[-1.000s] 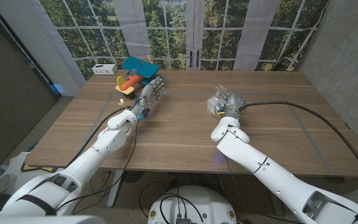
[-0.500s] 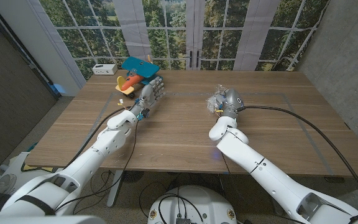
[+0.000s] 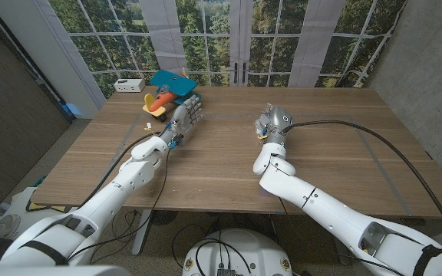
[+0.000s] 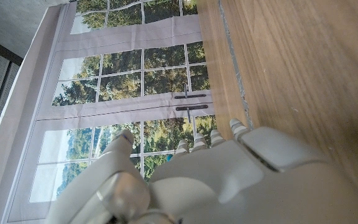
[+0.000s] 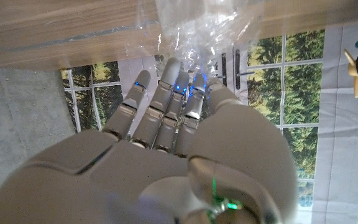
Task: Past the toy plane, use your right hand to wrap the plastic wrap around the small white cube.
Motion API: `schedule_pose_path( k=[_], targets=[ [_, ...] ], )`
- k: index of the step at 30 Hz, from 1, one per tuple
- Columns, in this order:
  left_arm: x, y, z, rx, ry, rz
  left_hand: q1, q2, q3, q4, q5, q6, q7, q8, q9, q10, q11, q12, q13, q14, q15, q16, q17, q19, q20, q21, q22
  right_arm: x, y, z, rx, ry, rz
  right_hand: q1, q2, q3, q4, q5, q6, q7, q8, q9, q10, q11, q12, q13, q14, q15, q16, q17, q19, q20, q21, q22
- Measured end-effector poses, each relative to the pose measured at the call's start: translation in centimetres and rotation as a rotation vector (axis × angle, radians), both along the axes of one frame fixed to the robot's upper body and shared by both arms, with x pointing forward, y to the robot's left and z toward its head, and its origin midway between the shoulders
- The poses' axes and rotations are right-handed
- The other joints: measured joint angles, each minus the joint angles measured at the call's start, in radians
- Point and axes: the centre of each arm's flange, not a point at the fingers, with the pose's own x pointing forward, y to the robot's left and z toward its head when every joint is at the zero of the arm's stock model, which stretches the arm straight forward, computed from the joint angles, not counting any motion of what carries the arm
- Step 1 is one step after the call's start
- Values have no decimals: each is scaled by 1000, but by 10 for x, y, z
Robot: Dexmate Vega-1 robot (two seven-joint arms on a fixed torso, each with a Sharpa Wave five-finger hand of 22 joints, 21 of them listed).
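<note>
Wrapping step, as we judge it: right hand (image 3: 273,121) on the wrap (image 3: 264,125) mid-table, well right of the plane (image 3: 166,90), its grip and the cube beyond our telling; left hand (image 3: 184,116) idle, fingers apart; next, folding film inward.

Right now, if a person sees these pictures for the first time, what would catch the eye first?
Probably the crumpled plastic wrap glinting mid-table at the fingertips of the right hand. Next, the bright toy plane with blue wings at the far left of the table, just beyond the left hand.
</note>
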Motion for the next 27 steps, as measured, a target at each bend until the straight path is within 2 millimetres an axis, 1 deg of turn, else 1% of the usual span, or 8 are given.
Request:
schedule_pose_path(
  k=[4, 8, 12, 14, 17, 19, 23, 27],
  targets=[
    [1, 0, 1, -2, 0, 1, 0, 0, 0, 0, 0, 0, 0, 0, 0, 0, 0, 0, 0, 0, 0, 0, 0, 0, 0, 0, 0, 5, -2, -2, -76, 60, -22, -125, -8, -37, 63, 0, -40, 17, -46, -22, -31, 19, -38, -23, -56, 8, -36, -16, -42, 19, -7, 0],
    [1, 0, 1, -3, -1, 2, 0, 0, 4, 4, 0, 0, 0, 0, 0, 0, 0, 0, 0, 0, 0, 0, 0, 0, 0, 0, 0, 7, -4, -3, -121, 105, -13, -261, 37, -62, 151, 0, -37, 37, -72, -35, -34, 26, -59, -43, -80, 12, -51, -19, -81, 26, -18, 0],
    [1, 0, 2, -5, 0, 4, 0, 0, 4, 4, 0, 0, 0, 0, 0, 0, 0, 0, 0, 0, 0, 0, 0, 0, 0, 0, 0, 9, -7, -5, -139, 130, -1, -315, 76, -50, 192, 2, 8, 59, -72, -41, 2, 42, -59, -52, -77, 9, -51, -23, -94, 23, -19, 0],
    [1, 0, 3, -5, 0, 4, 0, 0, 4, 4, 0, 0, 0, 0, 0, 0, 0, 0, 0, 0, 0, 0, 0, 0, 0, 0, 0, 11, -8, -6, -149, 153, 24, -335, 84, -29, 212, 4, -9, 55, -93, -44, -11, 44, -71, -52, -85, 8, -54, -18, -91, 17, -18, 1],
    [2, 0, 3, -5, 1, 4, 0, 0, 4, 4, 0, 0, 0, 0, 0, 0, 0, 0, 0, 0, 0, 0, 0, 0, 0, 0, 0, 13, -9, -9, -153, 180, 58, -400, 67, 22, 220, 4, -205, 14, -172, -46, -158, 32, -140, -55, -206, 19, -124, -42, -106, -4, -8, 7],
    [2, 0, 3, -5, 3, 5, 0, 0, 4, 4, 0, 0, 0, 0, 0, 0, 0, 0, 0, 0, 0, 0, 0, 0, 0, 0, 0, 13, -14, -8, -158, 178, 51, -442, 49, 33, 214, 4, -361, -1, -193, -46, -275, 22, -205, -65, -302, 23, -192, -81, -142, -3, -6, 8],
    [3, -2, 4, -5, 4, 5, 0, 0, 7, 1, 0, 0, 0, 0, 0, 0, 0, 0, 0, 0, 0, 0, 0, 0, 0, 0, 0, 20, -9, -15, -164, 254, 142, -499, 4, 16, 191, 4, -574, -3, -196, -50, -423, 20, -301, -83, -432, 27, -287, -149, -212, 6, -18, 6],
    [3, -2, 3, -5, 6, 6, 0, 0, 13, 4, 0, 0, 0, 0, 0, 0, 0, 0, 0, 0, 0, 0, 0, 0, 0, 0, 0, 22, -10, -16, -173, 275, 167, -523, -10, 2, 186, 4, -566, 15, -173, -51, -426, 31, -310, -88, -442, 39, -297, -171, -232, 17, -18, 4]
  ],
)
